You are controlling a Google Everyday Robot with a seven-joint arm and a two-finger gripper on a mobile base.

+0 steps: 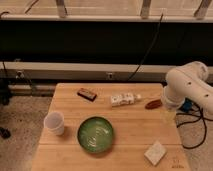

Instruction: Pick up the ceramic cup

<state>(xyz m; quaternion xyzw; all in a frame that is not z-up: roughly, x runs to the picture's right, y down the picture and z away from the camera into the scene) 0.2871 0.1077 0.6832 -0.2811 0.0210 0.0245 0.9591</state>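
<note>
The ceramic cup is a small plain white handleless cup. It stands upright near the left edge of the wooden table. The green glazed bowl sits just to its right, close to it but apart. My white arm comes in from the right edge of the view. My gripper hangs below it over the table's right side, far from the cup and past the bowl.
A dark brown bar, a white bottle lying on its side and a reddish-brown object lie along the table's far half. A white packet lies at the front right. Cables hang behind the table by the wall.
</note>
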